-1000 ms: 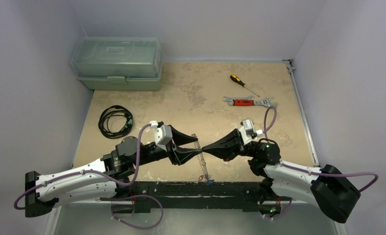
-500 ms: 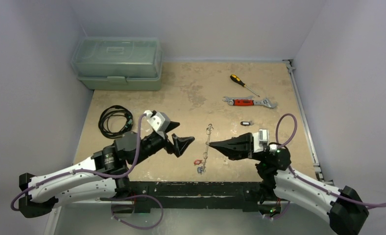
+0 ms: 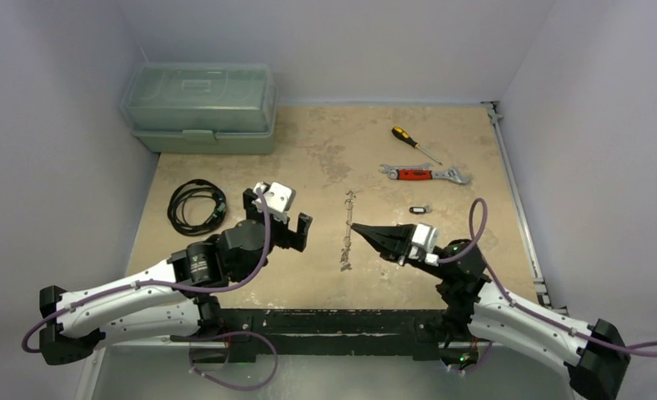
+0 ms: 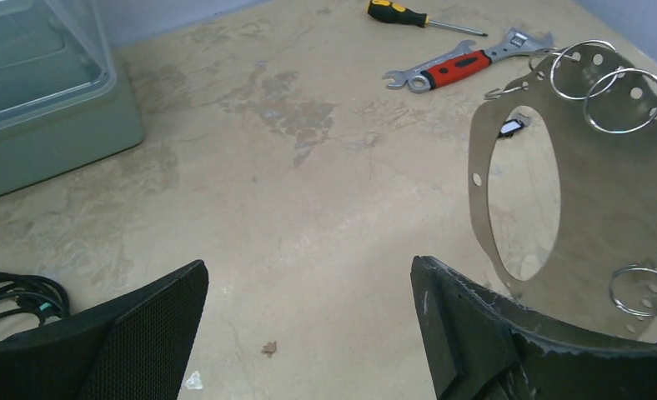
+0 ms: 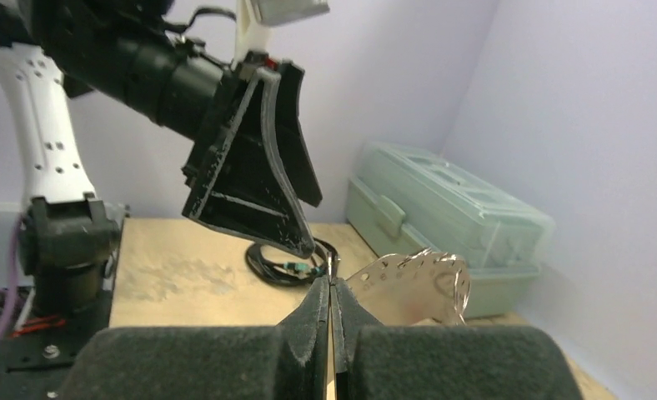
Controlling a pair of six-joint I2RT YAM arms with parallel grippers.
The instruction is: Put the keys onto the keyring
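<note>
Top cam looks down; wrist cams close, both seeing keyring [image 4: 596, 200].

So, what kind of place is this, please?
Probably a robot test cell dressed as a workbench: arms bolted to a table closed in by plain walls, with a screwdriver, a wrench and a toolbox on it.

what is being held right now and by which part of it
The right gripper is shut on the keyring, pinching the edge of its flat perforated metal band. The left gripper is open and holds nothing.
</note>
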